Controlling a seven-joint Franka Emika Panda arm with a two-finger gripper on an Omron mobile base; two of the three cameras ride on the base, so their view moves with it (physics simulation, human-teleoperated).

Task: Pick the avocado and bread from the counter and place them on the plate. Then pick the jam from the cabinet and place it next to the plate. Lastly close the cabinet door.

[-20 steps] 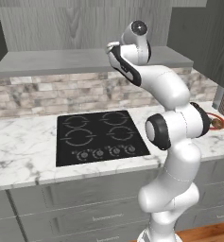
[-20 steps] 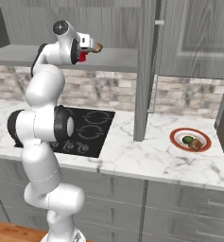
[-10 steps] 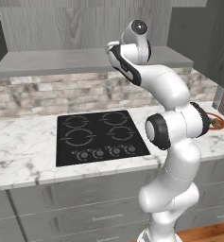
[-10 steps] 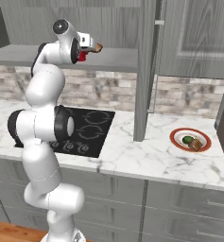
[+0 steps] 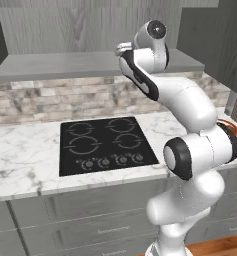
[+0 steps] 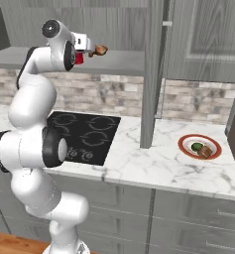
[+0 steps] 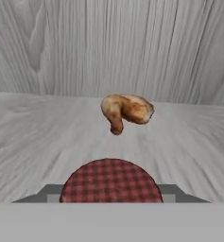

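You see the gripper (image 6: 84,53) closed on the jam (image 7: 111,181), a red checked-lid cylinder; lumpy golden pastry (image 7: 126,111) behind it. Jaws narrowed since earlier; arm unmoved.

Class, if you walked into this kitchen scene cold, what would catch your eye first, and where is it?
The white arm reaching up into the cabinet, its gripper closed on the red jam jar. On the shelf just beyond lies a golden-brown pastry. Down on the counter sits the orange-rimmed plate, already holding the avocado and bread.
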